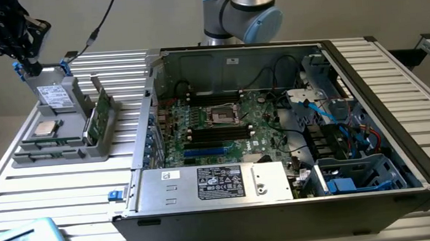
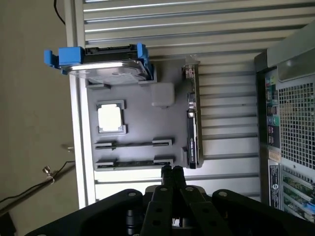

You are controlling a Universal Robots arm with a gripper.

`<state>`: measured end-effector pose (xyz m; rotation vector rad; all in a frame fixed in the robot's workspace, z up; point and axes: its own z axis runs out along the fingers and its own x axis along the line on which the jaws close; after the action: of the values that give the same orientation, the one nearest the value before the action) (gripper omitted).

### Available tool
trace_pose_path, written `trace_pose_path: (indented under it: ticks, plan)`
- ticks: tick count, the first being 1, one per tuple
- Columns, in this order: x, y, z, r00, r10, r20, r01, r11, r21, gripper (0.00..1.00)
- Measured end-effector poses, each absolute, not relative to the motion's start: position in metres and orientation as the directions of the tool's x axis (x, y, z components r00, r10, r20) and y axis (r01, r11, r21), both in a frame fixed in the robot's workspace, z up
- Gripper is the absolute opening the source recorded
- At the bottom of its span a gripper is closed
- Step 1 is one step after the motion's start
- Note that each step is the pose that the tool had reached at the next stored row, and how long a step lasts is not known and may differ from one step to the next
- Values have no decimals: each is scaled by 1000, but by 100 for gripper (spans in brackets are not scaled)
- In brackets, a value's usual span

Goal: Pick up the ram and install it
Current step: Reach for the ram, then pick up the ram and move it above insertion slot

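The ram (image 2: 134,162) is a long, narrow stick standing on edge in a slot holder of the grey tray (image 2: 142,113). In the exterior view the ram (image 1: 50,143) shows as a thin green strip near the tray's front. My gripper (image 2: 172,172) hangs above the tray with its dark fingers pressed together and nothing between them. Its tips are over the tray's edge just beyond the ram. In the exterior view the gripper (image 1: 29,53) is high over the tray's near end. The open computer case (image 1: 274,128) shows the motherboard's black slots (image 1: 215,132).
The tray (image 1: 99,148) also holds a hard drive with blue brackets (image 2: 106,69), a processor chip (image 2: 110,118) and a taller green card with a metal bracket (image 2: 192,128). A black cable (image 1: 99,27) runs behind. The case's power supply (image 1: 218,184) sits at the front.
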<state>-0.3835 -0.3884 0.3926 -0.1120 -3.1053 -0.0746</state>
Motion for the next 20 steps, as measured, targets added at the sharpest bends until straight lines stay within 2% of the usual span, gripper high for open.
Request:
trace_pose_path:
  ticks: [6, 20]
  plan:
    - [-410, -387, 393, -997, 71, 42, 73, 996, 46, 11]
    - [-410, -387, 393, -997, 71, 42, 73, 996, 46, 11]
